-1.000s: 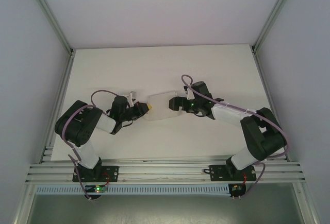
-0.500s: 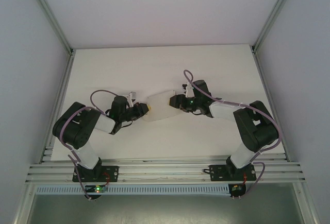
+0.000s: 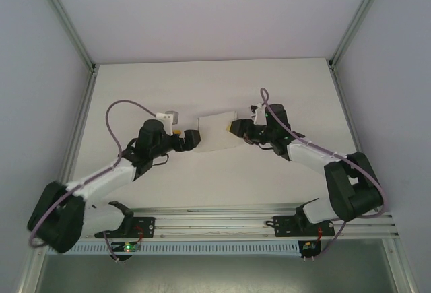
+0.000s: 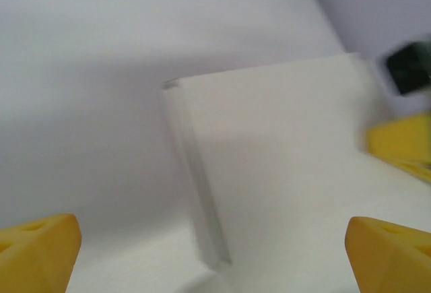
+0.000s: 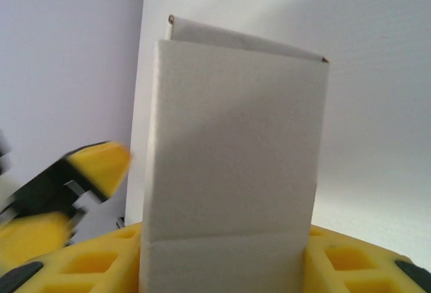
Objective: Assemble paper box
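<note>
Your right gripper (image 3: 235,128) is clamped on one end of the paper box (image 3: 217,130), mid-table (image 3: 202,87) between your arms. Left gripper (image 3: 195,139) gapes wide at the other end, gripping nothing. With a one-sided hold, possibly airborne, thin card may sag or twist.

Left arm (image 3: 108,175): I am seeing it stretching well above the table toward the left end of the paper box (image 3: 217,131).
Left gripper (image 3: 193,139): jaws are standing wide apart, just beside that end.
Right arm (image 3: 316,158): it is reaching in from the box's right.
Right gripper (image 3: 236,127): fingers (image 5: 340,261) are pinching the box's right end.
</note>
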Available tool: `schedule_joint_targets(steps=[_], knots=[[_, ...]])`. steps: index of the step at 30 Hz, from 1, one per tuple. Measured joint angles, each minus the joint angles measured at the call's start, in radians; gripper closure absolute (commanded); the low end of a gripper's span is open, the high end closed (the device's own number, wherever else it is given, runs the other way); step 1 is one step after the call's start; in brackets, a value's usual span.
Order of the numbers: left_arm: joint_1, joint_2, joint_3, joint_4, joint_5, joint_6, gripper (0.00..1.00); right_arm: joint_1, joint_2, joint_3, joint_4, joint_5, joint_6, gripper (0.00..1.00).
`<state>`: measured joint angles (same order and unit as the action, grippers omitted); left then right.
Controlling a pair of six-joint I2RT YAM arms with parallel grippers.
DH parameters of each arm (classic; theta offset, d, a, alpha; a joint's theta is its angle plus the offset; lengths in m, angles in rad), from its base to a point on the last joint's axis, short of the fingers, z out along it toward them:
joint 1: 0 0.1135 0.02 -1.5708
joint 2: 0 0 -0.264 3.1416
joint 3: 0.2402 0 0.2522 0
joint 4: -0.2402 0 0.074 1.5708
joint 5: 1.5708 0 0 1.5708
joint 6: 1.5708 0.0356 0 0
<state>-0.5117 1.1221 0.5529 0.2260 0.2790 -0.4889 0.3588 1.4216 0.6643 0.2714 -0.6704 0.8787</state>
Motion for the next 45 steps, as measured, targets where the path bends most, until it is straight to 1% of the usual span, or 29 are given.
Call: schedule_joint_targets(steps=[3,5,7,11,13,16,17,20,23,24,27,30,32,33,34,36,39,42,44,45], knots=[[-0.114,-0.138,0.019,-0.025,-0.014,0.185,0.00,-0.019,-0.022,0.000,-0.036,-0.005,0.056,0.53],[-0.153,-0.186,0.024,-0.044,-0.011,0.303,0.00,-0.035,-0.020,0.000,-0.058,-0.029,0.100,0.52],[-0.174,-0.188,0.037,-0.083,-0.013,0.400,0.00,-0.050,-0.016,0.000,-0.074,-0.058,0.146,0.49],[-0.237,-0.115,0.076,-0.160,-0.038,0.544,0.00,-0.064,0.002,0.004,-0.090,-0.100,0.220,0.50],[-0.296,-0.077,0.081,-0.171,-0.090,0.623,0.00,-0.065,0.018,0.011,-0.101,-0.121,0.249,0.52],[-0.386,-0.037,0.081,-0.176,-0.196,0.737,0.00,-0.067,0.024,0.018,-0.113,-0.148,0.286,0.60],[-0.407,-0.026,0.082,-0.177,-0.229,0.770,0.00,-0.067,0.024,0.023,-0.124,-0.151,0.293,0.60],[-0.425,0.010,0.093,-0.187,-0.299,0.839,0.00,-0.067,0.024,0.052,-0.177,-0.151,0.293,0.60],[-0.429,0.067,0.108,-0.177,-0.360,0.888,0.00,-0.067,0.024,0.063,-0.186,-0.162,0.303,0.60],[-0.434,0.095,0.115,-0.170,-0.388,0.907,0.00,-0.067,0.024,0.063,-0.190,-0.166,0.309,0.59],[-0.464,0.202,0.136,-0.119,-0.506,0.980,0.00,-0.067,0.023,0.062,-0.193,-0.186,0.335,0.63],[-0.484,0.283,0.137,-0.051,-0.603,1.048,0.04,-0.067,0.023,0.057,-0.193,-0.207,0.359,0.60],[-0.489,0.308,0.136,-0.012,-0.651,1.082,0.11,-0.068,0.018,0.050,-0.193,-0.214,0.374,0.60],[-0.489,0.315,0.135,0.007,-0.675,1.096,0.12,-0.068,0.014,0.046,-0.195,-0.218,0.380,0.60],[-0.490,0.318,0.136,0.025,-0.695,1.108,0.14,-0.069,0.011,0.045,-0.198,-0.222,0.383,0.60],[-0.490,0.319,0.135,0.054,-0.724,1.127,0.23,-0.069,0.000,0.044,-0.201,-0.229,0.387,0.60],[-0.492,0.319,0.132,0.077,-0.734,1.144,0.30,-0.076,-0.014,0.042,-0.200,-0.238,0.406,0.62],[-0.497,0.319,0.128,0.088,-0.737,1.156,0.41,-0.082,-0.026,0.032,-0.188,-0.244,0.426,0.61],[-0.498,0.319,0.127,0.090,-0.735,1.163,0.44,-0.082,-0.035,0.024,-0.174,-0.245,0.438,0.61],[-0.502,0.319,0.127,0.091,-0.735,1.163,0.46,-0.082,-0.038,0.023,-0.169,-0.245,0.444,0.58]])
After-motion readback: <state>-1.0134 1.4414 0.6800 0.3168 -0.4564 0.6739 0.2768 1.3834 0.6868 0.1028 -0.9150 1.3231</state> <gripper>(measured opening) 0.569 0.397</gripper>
